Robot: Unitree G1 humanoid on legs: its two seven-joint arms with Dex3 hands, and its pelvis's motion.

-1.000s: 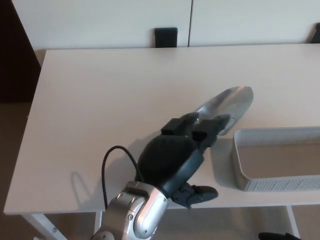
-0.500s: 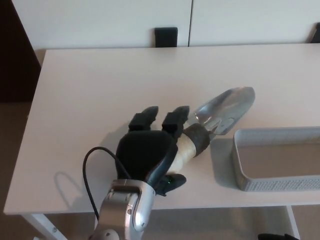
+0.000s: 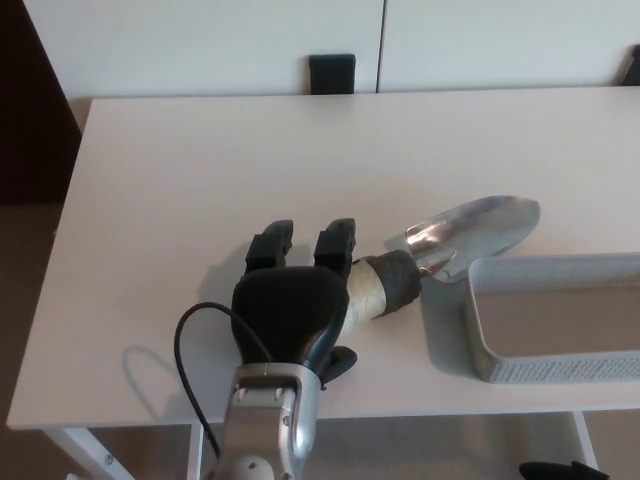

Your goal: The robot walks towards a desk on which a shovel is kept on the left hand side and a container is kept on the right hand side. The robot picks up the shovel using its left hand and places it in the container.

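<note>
The shovel lies on the white desk (image 3: 200, 180), with its silver blade (image 3: 480, 225) pointing right and reaching the far left corner of the container (image 3: 480, 340). Its tan handle with a dark collar (image 3: 378, 287) runs back to my left hand (image 3: 292, 305). That hand sits over the handle's end, which it hides. Its two fingers (image 3: 334, 245) are stretched out and apart, not wrapped round the handle. The container is a pale grey mesh tray at the desk's front right, with nothing visible inside. A black sliver at the bottom edge may be my right hand (image 3: 556, 470).
A black cable (image 3: 195, 340) loops from my left wrist over the desk's front edge. A small black block (image 3: 331, 74) stands behind the desk's far edge, against a white wall. Dark floor shows to the left of the desk.
My left hand has drawn back to the left, its fingers still spread. The shovel has slid right, its blade reaching the container's corner.
</note>
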